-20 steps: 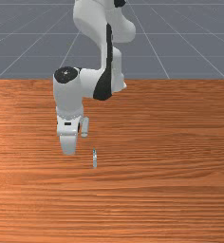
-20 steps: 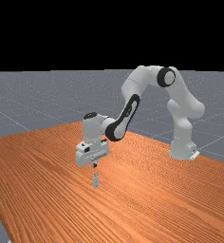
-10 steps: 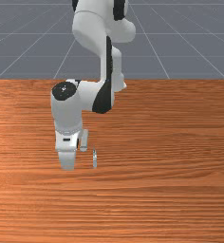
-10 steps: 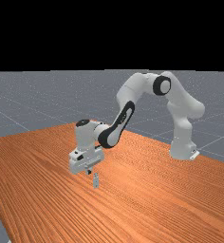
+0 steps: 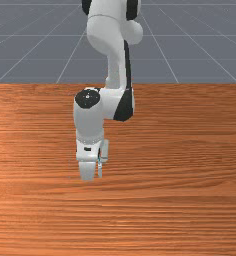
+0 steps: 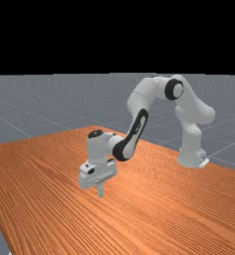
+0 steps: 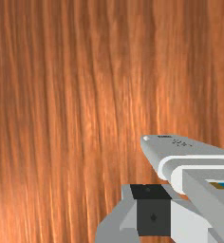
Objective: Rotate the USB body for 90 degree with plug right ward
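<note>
Table edge: The orange-brown table [image 5: 190, 210] runs wide in the front view, its far edge well beyond the small grey USB body [image 7: 180, 148], which stands well apart from every edge in sight.
Room: Wood grain stretches broadly to the front view's right of the piece; on the front view's left, the hand crowds in just beside it.
Gripper: Low over the table, the gripper [image 6: 99, 184] has its fingers drawn together, nothing pinched between them. The USB body sits alongside the fingers; whether they touch it cannot be told.
Pose: In the far view the piece appears upright, tall and slim.
Finish: Smooth grey casing, a rounded narrow end, pale rims around it, small dark markings, and a patch of blue and tan near the wrist camera. The fingertips [image 7: 153, 216] are squared, light grey.
</note>
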Controlling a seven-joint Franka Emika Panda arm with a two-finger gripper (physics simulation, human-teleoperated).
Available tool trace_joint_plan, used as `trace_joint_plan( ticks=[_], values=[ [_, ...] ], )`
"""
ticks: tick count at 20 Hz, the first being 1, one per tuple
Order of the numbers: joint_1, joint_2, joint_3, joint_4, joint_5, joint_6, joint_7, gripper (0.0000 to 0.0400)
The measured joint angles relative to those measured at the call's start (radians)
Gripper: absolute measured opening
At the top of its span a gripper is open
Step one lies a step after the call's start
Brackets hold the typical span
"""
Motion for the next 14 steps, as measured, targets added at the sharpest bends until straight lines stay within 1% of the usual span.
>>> trace_joint_plan(
  ticks=[5, 7, 14],
  values=[
    [0.012, -0.013, 0.007, -0.022, -0.005, 0.025, -0.005, 0.0],
    [0.015, -0.011, 0.005, -0.011, -0.003, 0.003, 0.008, 0.0],
    [0.036, -0.015, 0.003, -0.018, -0.009, 0.007, 0.03, 0.0]
  ],
)
